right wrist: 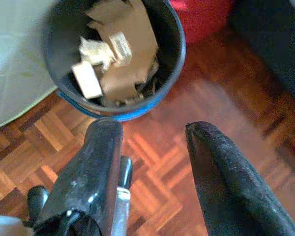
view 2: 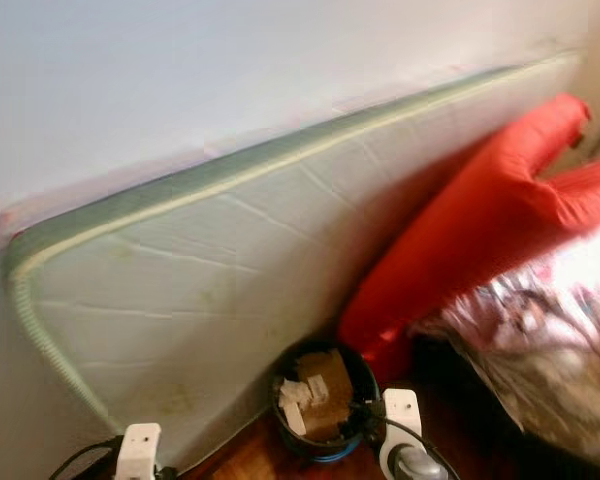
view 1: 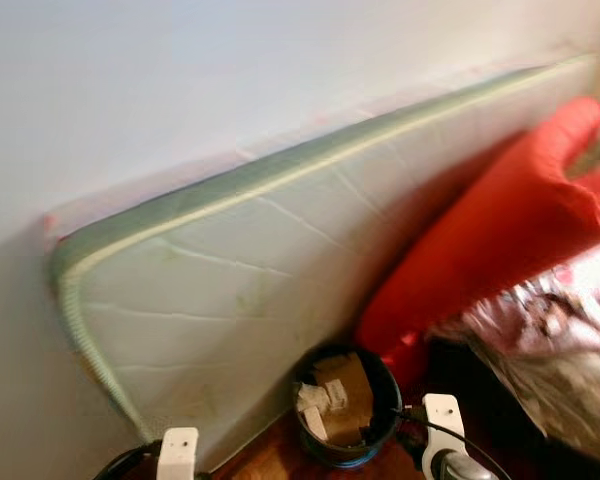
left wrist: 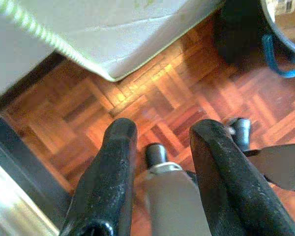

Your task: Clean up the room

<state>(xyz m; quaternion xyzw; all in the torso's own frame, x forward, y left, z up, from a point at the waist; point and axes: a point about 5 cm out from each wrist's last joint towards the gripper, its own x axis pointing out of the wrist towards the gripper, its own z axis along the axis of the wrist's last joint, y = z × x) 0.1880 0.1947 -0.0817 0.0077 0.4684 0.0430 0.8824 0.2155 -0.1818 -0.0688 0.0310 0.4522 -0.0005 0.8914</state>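
Parquet floor (right wrist: 152,162) of reddish wood, with a pale wall (view 1: 180,90) at the far side. Both arms held low and near, nothing in either one. Left tool (left wrist: 160,140) with its fingers apart and empty, over bare parquet beside the corner of the mattress (view 1: 270,290). Right tool (right wrist: 152,132) also spread and empty, just near of the dark bin (right wrist: 174,49). Already in the bin: cardboard pieces (right wrist: 123,29) and small scraps, so part of the tidying looks done. Leaning on the wall, the mattress on its long edge; to the right, a red cushion (view 1: 500,230) and a crumpled patterned blanket (view 1: 550,340), probably still to be put in order.
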